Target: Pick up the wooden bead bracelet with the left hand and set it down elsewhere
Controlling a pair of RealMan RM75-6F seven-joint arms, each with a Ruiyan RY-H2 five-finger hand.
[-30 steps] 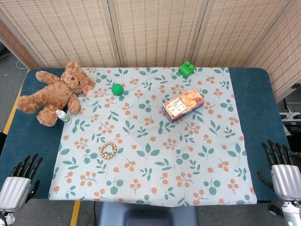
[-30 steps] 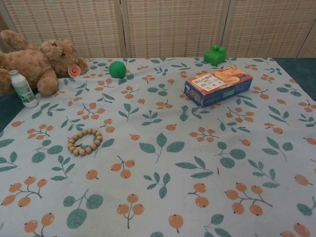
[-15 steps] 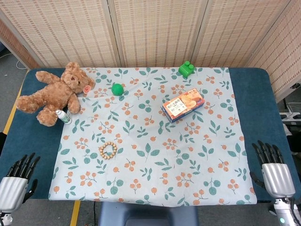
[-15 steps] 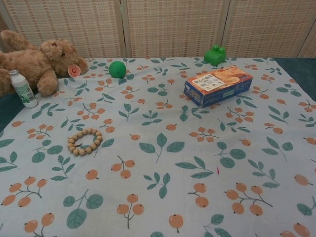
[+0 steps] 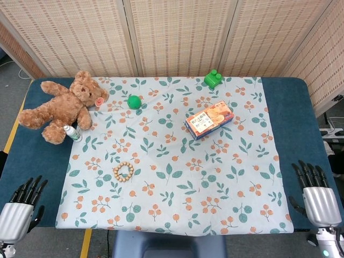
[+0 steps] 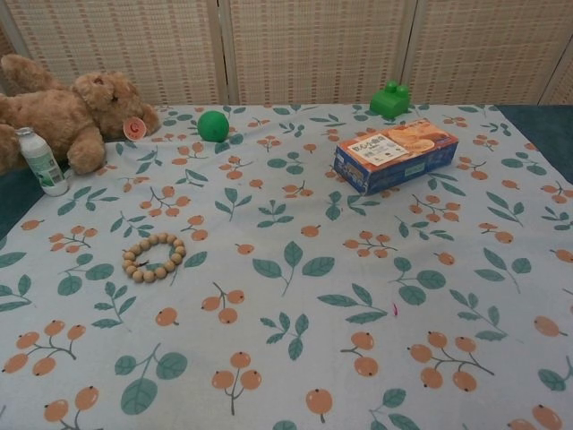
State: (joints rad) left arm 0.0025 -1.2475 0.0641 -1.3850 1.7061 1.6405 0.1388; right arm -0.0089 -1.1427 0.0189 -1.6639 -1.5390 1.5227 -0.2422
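Head view, bracelet [image 5: 123, 171]: flat on the cloth [image 5: 226, 177], left of centre, untouched; nothing done yet, pick-up and set-down both remain.
Head view, left hand [image 5: 20, 206]: at the near left table corner, well apart from the bracelet, fingers apart, holding nothing.
Head view, right hand [image 5: 316, 196]: near right edge, fingers spread, empty.
Head view, change: both hands sit about where they were half a second ago.
Chest view, bracelet [image 6: 154, 258]: same spot as before; no hand shows.

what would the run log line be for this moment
stage: before pickup | wooden bead bracelet: flat on floral cloth, untouched | left hand: open, near table corner | right hand: open, near right edge, idle
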